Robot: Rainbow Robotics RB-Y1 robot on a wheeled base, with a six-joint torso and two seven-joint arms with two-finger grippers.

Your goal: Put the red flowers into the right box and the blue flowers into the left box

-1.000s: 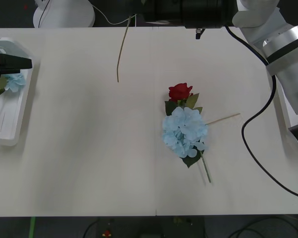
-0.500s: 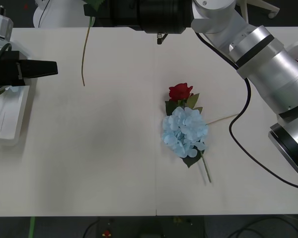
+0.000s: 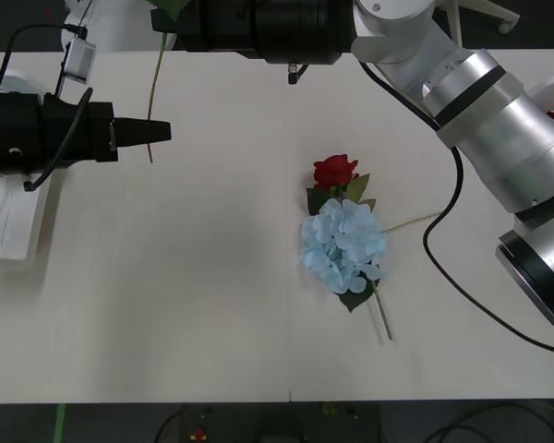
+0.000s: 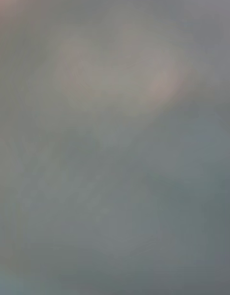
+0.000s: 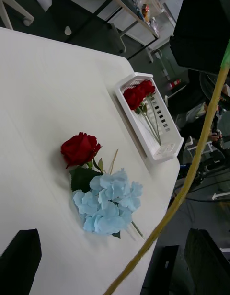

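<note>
On the white table, a deep red artificial rose and a fluffy pale blue hydrangea-like flower head are lying together right of centre, the rose on the far side and touching the blue cluster, with thin green stems trailing out toward the near right. The left gripper is reaching in from the left over the far part of the table, its black fingers standing apart at the corners of the left wrist view and holding nothing. A long thin greenish stem is hanging down from the dark right arm that is stretching across the far edge; the right gripper is clamping it. The shallow white plastic left tray is sitting at the left edge, partly under the left arm. The white slotted right tray is resting at the table's right edge, with several red roses lying inside.
</note>
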